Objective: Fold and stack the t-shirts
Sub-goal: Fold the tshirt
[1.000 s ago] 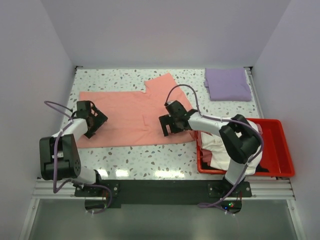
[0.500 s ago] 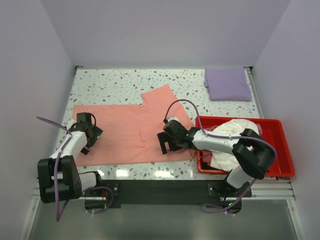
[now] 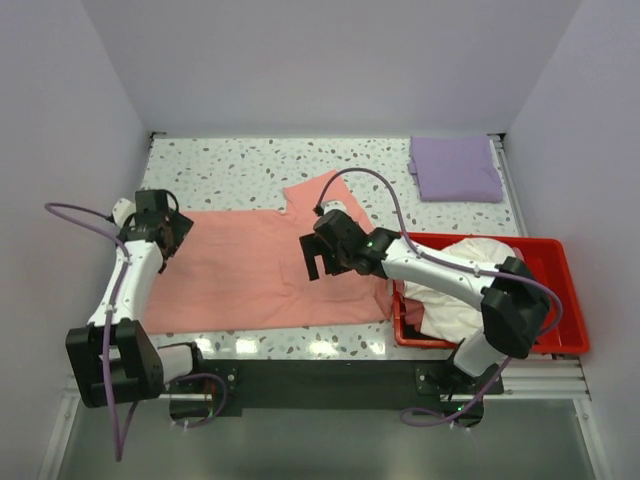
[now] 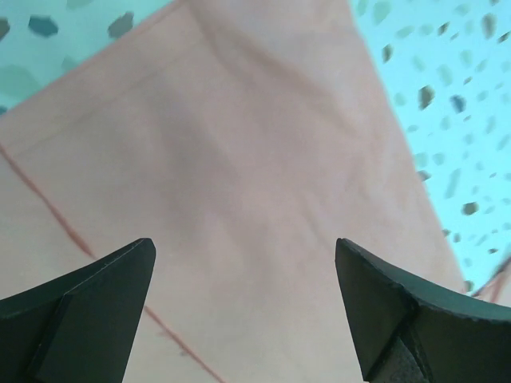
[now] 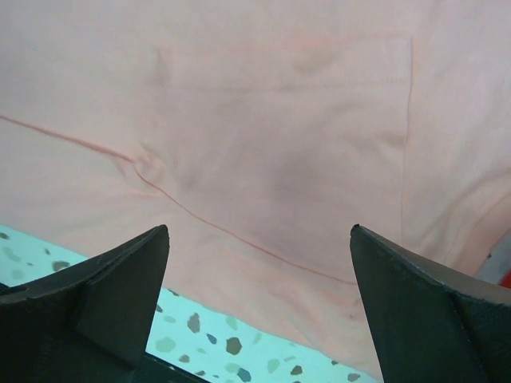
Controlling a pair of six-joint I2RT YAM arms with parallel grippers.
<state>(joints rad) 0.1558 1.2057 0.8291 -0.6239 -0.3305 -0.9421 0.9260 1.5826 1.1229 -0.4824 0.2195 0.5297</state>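
Pink tee (image 3: 250, 270) is laid flat on counter (image 3: 230, 160); left fingers (image 4: 96, 303) and right fingers (image 5: 112, 295) are held apart over it, nothing gripped.

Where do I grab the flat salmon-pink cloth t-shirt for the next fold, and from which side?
Probably pinch the salmon-pink cloth t-shirt at its left edge, descending from above with the open left gripper that hovers there. It lies flat on the speckled table, so only an edge gives a lip to catch.

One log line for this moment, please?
left gripper: open, over salmon-pink t-shirt | right gripper: open, over it | lavender t-shirt: folded
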